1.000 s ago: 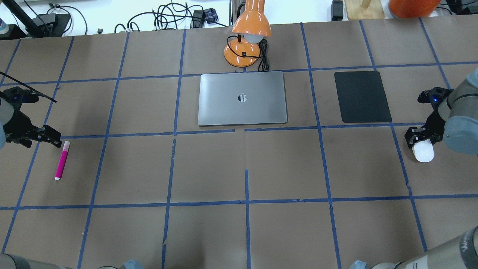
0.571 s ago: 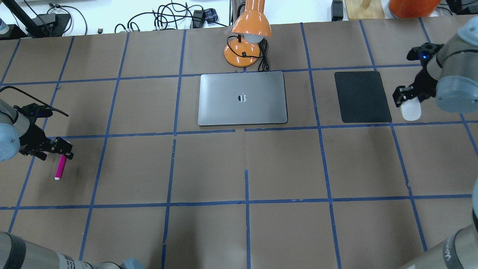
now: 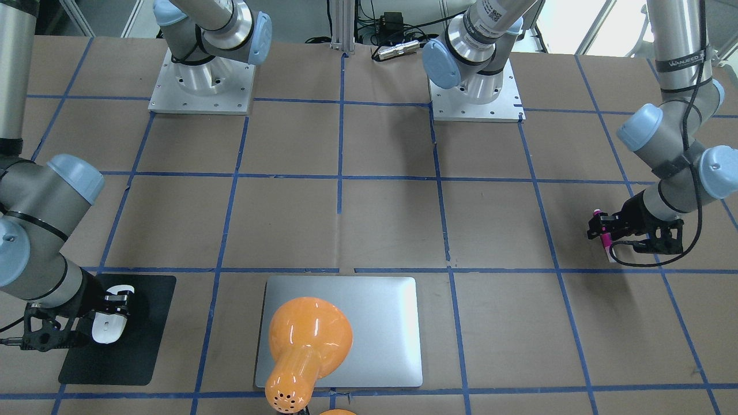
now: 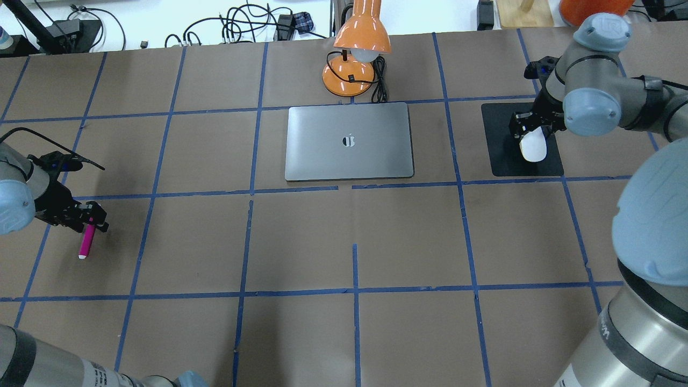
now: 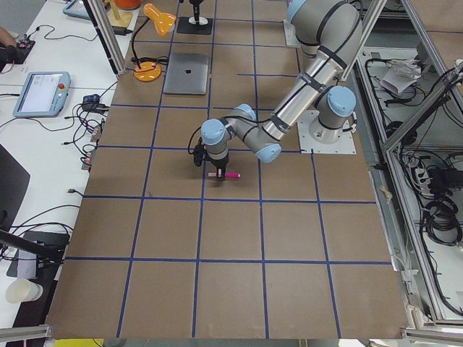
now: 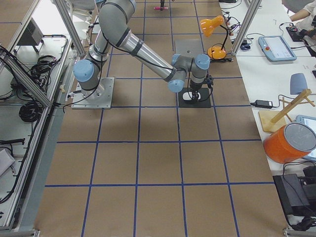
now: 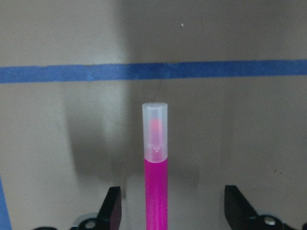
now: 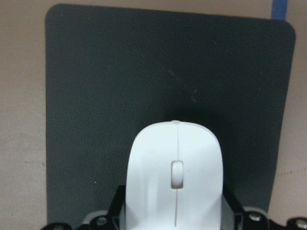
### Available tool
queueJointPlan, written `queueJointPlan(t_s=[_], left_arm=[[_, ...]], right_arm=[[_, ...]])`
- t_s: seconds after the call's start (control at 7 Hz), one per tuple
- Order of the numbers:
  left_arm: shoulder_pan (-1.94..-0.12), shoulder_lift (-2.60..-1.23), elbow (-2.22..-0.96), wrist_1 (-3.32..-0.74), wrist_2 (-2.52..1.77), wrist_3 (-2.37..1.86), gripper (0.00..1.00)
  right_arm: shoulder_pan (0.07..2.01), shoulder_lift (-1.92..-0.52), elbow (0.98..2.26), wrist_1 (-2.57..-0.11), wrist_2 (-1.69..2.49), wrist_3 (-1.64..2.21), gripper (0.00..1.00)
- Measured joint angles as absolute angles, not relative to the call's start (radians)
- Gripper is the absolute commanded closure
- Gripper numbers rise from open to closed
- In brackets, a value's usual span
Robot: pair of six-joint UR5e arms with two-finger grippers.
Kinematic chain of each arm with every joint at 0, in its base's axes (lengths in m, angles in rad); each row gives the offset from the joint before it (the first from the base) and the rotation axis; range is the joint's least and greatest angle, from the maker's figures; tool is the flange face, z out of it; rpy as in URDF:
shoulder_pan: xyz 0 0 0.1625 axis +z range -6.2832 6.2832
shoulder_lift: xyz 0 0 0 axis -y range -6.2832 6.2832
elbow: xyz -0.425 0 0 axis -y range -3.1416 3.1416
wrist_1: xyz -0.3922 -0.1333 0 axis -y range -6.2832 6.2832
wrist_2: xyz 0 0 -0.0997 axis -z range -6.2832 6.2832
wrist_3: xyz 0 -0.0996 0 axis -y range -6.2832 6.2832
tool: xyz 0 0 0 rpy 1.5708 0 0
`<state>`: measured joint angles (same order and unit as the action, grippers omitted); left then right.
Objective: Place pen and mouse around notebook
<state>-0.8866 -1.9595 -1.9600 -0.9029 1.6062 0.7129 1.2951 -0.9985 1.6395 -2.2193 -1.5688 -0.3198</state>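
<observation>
Bare brown paper-covered tabletop (image 4: 355, 242) lies open on the left, right and near sides of the flat silver-grey notebook (image 4: 349, 141). At its far edge an orange desk lamp (image 4: 362, 33) (black cord (image 4: 380, 80) coiled beside it) blocks passage; a matte black mat (image 4: 497, 156) lies farther right.

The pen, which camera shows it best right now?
The left wrist camera: the pen fills the middle, with its clear cap and pink body sharp. The overhead view shows it small, partly hidden by the left gripper; the front and side views show only a pink speck.
</observation>
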Motion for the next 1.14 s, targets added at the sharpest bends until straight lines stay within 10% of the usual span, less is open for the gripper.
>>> queueJointPlan(t_s=[0.29,1.14], left_arm=[[-0.886,-1.963,-1.960,-0.894,1.606,0.717,1.00],[-0.879,-1.932,-1.926,-0.897,1.635,0.696,1.00]], right_arm=[[1.303,-0.992,1.626,-2.231,-1.570,-0.291,0.00],[1.541,-1.287,1.477,-1.740,-1.576,-0.049,0.00]])
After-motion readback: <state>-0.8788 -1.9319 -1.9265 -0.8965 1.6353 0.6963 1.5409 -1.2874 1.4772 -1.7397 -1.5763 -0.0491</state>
